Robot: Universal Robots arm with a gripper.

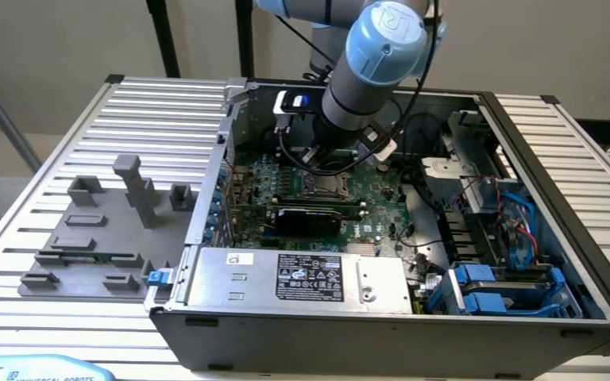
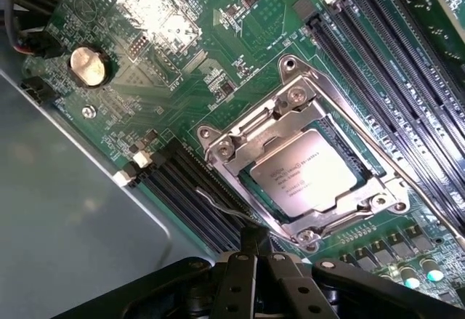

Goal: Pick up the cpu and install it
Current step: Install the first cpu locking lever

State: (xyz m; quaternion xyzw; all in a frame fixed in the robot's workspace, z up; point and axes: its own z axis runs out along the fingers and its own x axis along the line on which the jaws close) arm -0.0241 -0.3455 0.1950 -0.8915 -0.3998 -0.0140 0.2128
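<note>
In the wrist view, the black tool (image 2: 258,264) hangs with its fingers together, holding nothing, just above the motherboard (image 2: 218,57). Just beyond it, the cpu (image 2: 305,177) lies flat in its metal socket frame (image 2: 305,166). Farther off, a round coin battery (image 2: 89,66) sits on the board.
</note>
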